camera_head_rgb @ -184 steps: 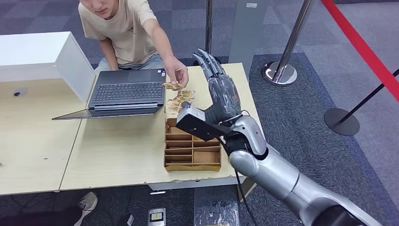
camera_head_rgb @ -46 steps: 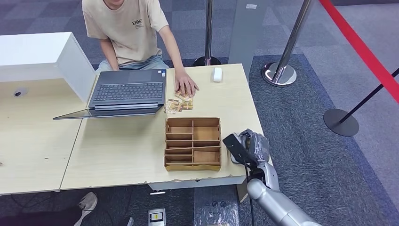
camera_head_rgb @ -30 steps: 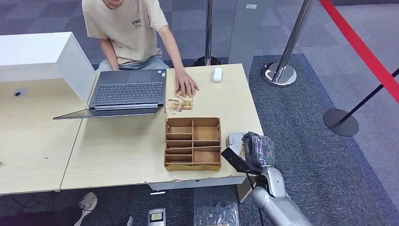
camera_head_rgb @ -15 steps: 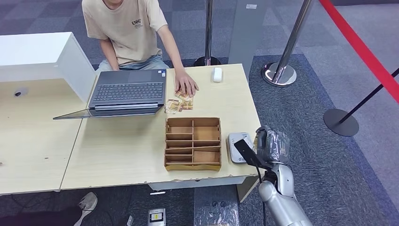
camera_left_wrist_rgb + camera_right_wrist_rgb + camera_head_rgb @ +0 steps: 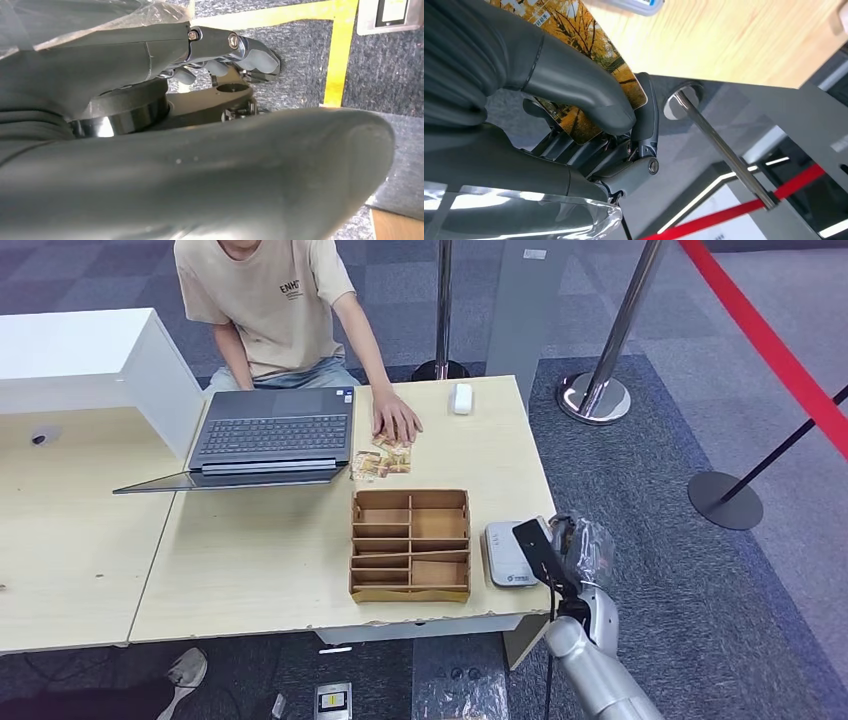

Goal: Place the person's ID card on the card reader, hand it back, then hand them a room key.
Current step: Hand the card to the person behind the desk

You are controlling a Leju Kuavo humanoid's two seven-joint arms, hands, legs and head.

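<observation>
You have an open laptop (image 5: 270, 440) on the pale wooden table (image 5: 250, 560), its keyboard facing the seated person. Just right of it, a white mouse (image 5: 461, 398) sits near the table's far edge. Closer to you stands a brown wooden organiser (image 5: 410, 545) split into several compartments. At far left, a white box (image 5: 95, 360) rests on the neighbouring tabletop. On the grey carpet to the right stand chrome stanchion posts (image 5: 610, 350), with a red belt (image 5: 770, 340) running diagonally past them. Under the table's near edge, a shoe (image 5: 187, 668) pokes out.
</observation>
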